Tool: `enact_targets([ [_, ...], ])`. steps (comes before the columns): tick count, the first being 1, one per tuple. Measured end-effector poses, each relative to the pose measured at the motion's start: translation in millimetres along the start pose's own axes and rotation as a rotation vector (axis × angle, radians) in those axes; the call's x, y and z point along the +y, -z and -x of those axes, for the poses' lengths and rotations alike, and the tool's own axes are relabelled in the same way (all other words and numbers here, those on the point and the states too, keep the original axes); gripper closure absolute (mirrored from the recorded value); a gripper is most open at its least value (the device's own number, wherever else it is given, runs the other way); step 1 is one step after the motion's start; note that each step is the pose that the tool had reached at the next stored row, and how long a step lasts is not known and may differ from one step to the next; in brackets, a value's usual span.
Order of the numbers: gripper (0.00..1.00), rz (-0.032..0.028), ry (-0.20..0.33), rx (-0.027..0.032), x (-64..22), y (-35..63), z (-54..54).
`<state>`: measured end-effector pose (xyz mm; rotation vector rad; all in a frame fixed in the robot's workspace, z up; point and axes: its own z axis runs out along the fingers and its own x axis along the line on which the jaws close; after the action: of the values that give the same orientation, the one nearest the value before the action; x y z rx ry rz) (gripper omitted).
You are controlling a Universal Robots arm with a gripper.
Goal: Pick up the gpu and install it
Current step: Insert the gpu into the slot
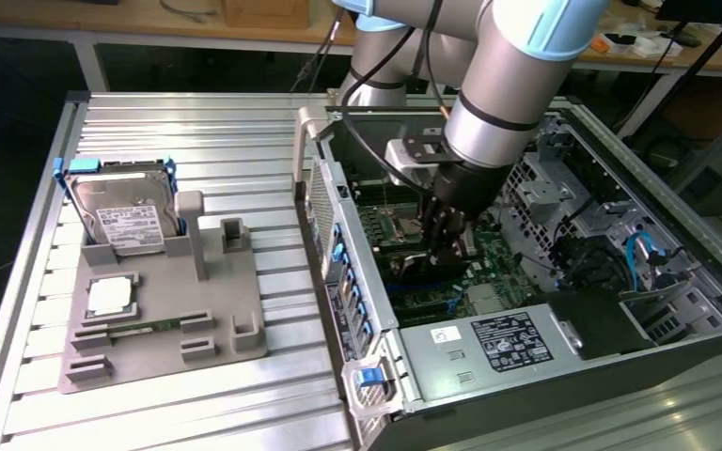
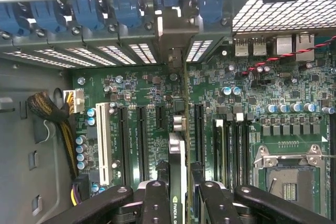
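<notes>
In the wrist view the gpu [image 2: 177, 156] is seen edge-on as a thin dark card standing upright over the green motherboard [image 2: 131, 93]. It runs between two long black expansion slots, and its metal bracket end [image 2: 172, 45] reaches the row of rear slot openings. My gripper [image 2: 181, 195] is shut on the card, with one black finger [image 2: 156, 198] on each side of it. I cannot tell whether the card's edge sits in a slot. In the exterior view my gripper [image 1: 443, 246] reaches down inside the open computer case [image 1: 374, 376], low over the motherboard.
Blue slot clips [image 2: 84, 14] line the case's rear wall. An open processor socket [image 2: 286, 174] and a yellow-black cable bundle [image 2: 58, 124] flank the slots. On the exterior view's left, a grey holder [image 1: 229, 324] carries a hard drive [image 1: 123, 211] and a square silver chip [image 1: 110, 296].
</notes>
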<state>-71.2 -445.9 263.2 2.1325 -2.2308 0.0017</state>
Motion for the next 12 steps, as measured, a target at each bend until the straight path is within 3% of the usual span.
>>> enact_targets([
  [12,0.73,0.0,0.0,-0.0001,0.3,-3.4,0.1],
])
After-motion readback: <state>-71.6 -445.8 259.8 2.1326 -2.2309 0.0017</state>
